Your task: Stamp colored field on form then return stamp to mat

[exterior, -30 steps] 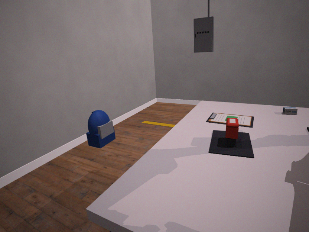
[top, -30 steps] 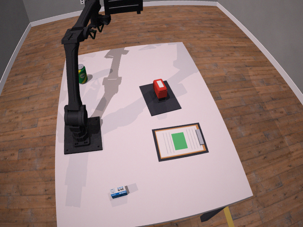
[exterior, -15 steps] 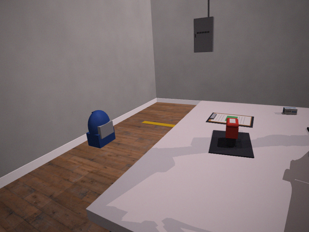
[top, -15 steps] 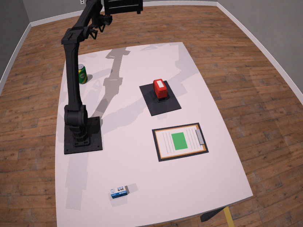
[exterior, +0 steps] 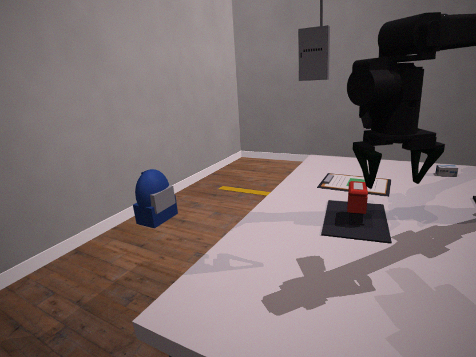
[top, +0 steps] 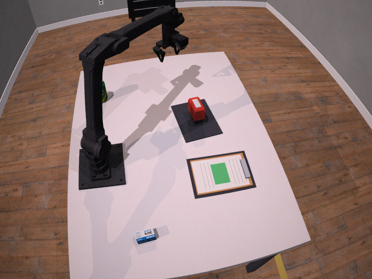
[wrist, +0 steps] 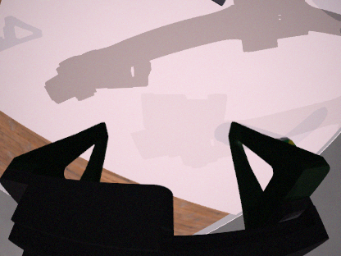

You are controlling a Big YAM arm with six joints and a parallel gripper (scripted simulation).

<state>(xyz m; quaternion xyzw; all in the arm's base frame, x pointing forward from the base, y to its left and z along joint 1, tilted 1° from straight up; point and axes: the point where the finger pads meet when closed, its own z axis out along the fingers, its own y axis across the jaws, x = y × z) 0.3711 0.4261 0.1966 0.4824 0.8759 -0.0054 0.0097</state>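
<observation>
The red stamp (top: 196, 108) (exterior: 357, 197) stands upright on the dark mat (top: 195, 133) (exterior: 357, 230) in the middle of the white table. The form on its clipboard (top: 192, 177) (exterior: 378, 186) lies nearer the front, with the green field (top: 220, 173) (exterior: 351, 181) in its middle; in the exterior view the stamp hides part of the field. My gripper (top: 169, 55) (exterior: 392, 182) (wrist: 168, 129) is open and empty. It hangs high over the far part of the table, beyond the mat.
A green can (top: 104, 91) stands behind the arm's upright link at the table's left. A small blue box (top: 145, 236) (exterior: 446, 170) lies near the front edge. The arm's base plate (top: 117, 168) sits at the left. The far table edge shows below the fingers in the wrist view.
</observation>
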